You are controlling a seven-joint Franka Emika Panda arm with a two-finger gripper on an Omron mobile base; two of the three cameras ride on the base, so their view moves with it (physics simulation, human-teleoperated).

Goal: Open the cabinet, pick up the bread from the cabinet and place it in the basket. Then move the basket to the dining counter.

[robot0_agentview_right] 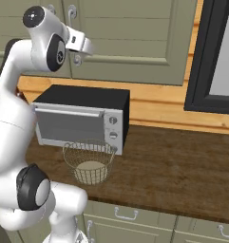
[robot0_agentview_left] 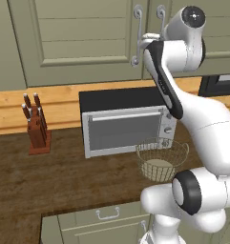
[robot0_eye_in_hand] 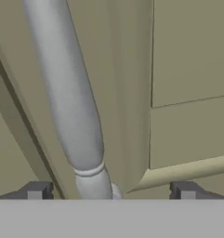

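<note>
The sage-green cabinet (robot0_agentview_left: 78, 38) (robot0_agentview_right: 135, 38) hangs shut above the worktop, so the bread is hidden. My gripper (robot0_agentview_left: 143, 44) (robot0_agentview_right: 81, 46) is raised to the lower part of a vertical silver handle (robot0_agentview_left: 137, 28) (robot0_agentview_right: 72, 13). In the hand view the handle (robot0_eye_in_hand: 67, 93) runs up between my two dark fingertips (robot0_eye_in_hand: 36, 190), which stand wide apart on either side of its lower end; the gripper (robot0_eye_in_hand: 111, 193) is open. The wire-mesh basket (robot0_agentview_left: 162, 157) (robot0_agentview_right: 90, 162) sits empty on the worktop in front of the toaster oven. The dining counter is out of view.
A silver toaster oven (robot0_agentview_left: 126, 123) (robot0_agentview_right: 80, 118) stands on the dark wood worktop (robot0_agentview_left: 64, 181) (robot0_agentview_right: 173, 161) right behind the basket. A knife block (robot0_agentview_left: 37, 126) is at the left. A dark window frame (robot0_agentview_right: 201, 61) rises at the right. Low drawer fronts (robot0_agentview_left: 107, 217) run below.
</note>
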